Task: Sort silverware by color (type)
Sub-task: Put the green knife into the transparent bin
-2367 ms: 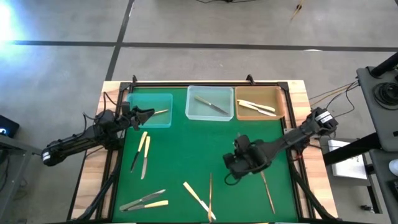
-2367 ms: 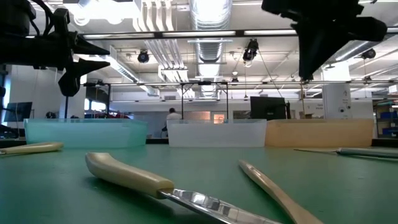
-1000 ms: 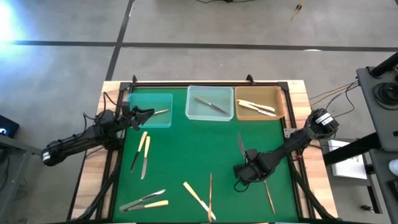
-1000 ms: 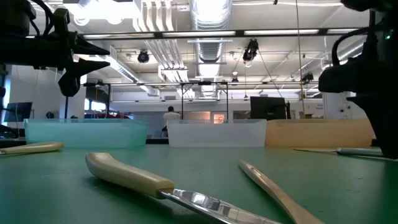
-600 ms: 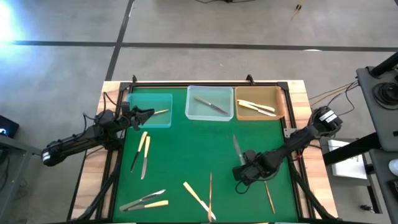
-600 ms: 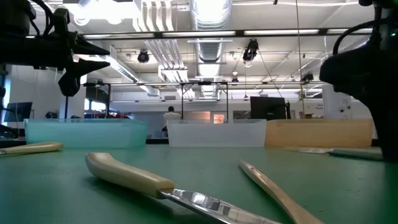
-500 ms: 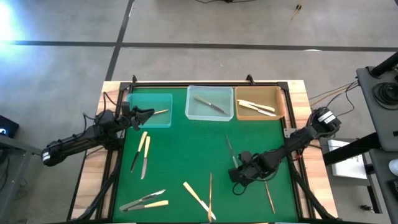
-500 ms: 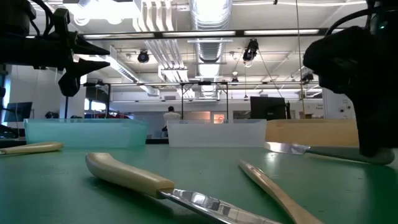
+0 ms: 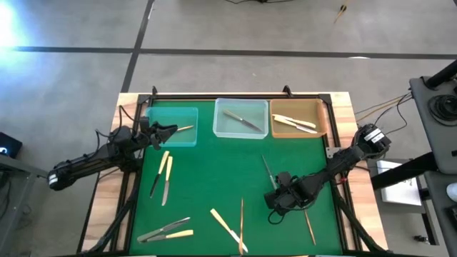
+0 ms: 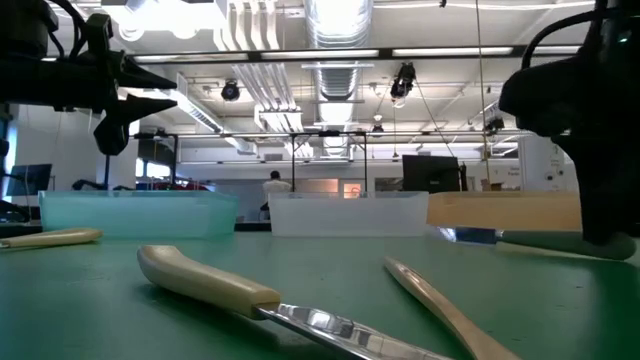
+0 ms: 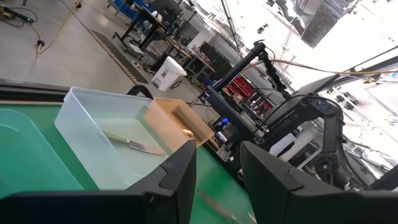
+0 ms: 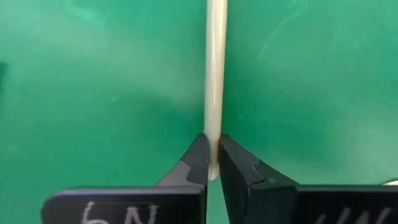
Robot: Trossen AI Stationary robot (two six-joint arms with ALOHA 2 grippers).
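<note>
The right gripper [image 9: 275, 191] sits low in the lower right of the high view, its fingers [image 12: 200, 163] pinched on the end of a knife [image 9: 268, 173] whose blade angles up the green mat [image 9: 214, 171]. The left gripper [image 9: 173, 130], fingers apart, hovers at the teal tray [image 9: 171, 114] at upper left. Other silverware [image 9: 163, 177] lies scattered on the mat; the clear tray [image 9: 241, 130] and tan tray [image 9: 298, 107] hold some pieces.

Trays: three, namely one teal tray [image 9: 172, 126], one clear tray [image 9: 241, 118] and one tan tray [image 9: 298, 118]. Silverware [image 9: 167, 180] visible in the high view: twelve pieces, with seven loose on the green mat [image 9: 214, 178], three inside trays, one across the teal tray's rim and one in the right gripper.
</note>
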